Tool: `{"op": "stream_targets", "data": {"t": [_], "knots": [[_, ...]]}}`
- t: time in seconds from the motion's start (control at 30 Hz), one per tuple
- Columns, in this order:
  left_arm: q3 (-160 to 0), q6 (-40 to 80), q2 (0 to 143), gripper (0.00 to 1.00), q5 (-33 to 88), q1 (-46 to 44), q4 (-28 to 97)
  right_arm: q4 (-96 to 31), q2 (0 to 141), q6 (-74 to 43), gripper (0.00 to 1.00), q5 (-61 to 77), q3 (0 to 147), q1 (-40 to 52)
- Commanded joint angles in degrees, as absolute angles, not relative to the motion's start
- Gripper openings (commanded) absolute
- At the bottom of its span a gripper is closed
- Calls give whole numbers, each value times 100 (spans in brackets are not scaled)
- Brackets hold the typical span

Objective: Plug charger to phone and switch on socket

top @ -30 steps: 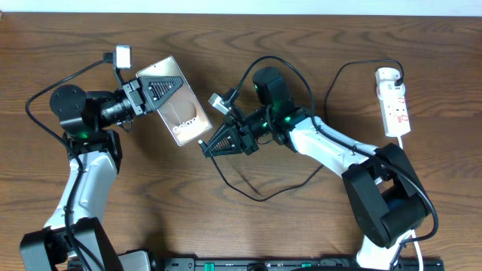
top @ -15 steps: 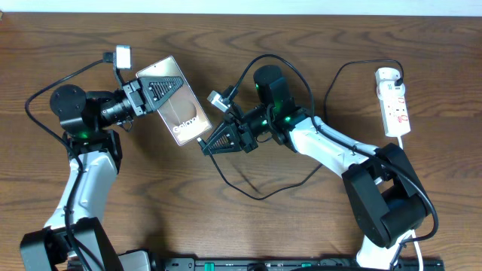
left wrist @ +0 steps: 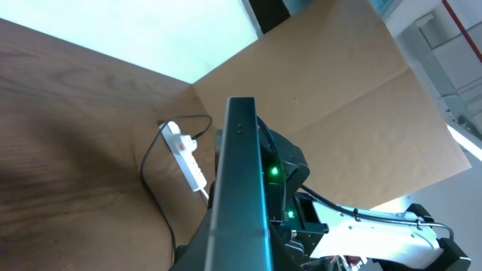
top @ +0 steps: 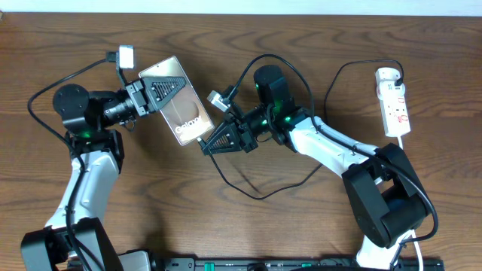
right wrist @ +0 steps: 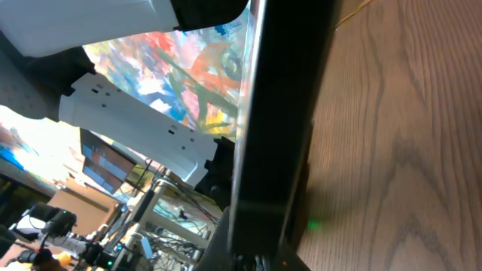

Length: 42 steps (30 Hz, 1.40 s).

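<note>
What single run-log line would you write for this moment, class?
left gripper: shut on phone | right gripper: shut on charger, at phone's lettered end | socket: no gripper on it

The phone (top: pixel 188 113) bears white "Galaxy" lettering.
</note>
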<state>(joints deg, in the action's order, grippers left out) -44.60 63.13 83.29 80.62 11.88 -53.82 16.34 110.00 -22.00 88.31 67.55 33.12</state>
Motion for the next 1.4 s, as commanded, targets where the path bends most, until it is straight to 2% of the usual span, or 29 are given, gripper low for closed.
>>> {"op": "stream_targets", "data": {"t": [0.0, 1.37], "knots": [[-4523, 6259, 8315, 7, 8007, 1164, -5437, 1673, 10993, -2252, 1, 8943, 6825, 3347], [-4521, 6265, 8315, 7, 7896, 1164, -5435, 1933, 10993, -2397, 1, 8941, 6825, 3194]]}}
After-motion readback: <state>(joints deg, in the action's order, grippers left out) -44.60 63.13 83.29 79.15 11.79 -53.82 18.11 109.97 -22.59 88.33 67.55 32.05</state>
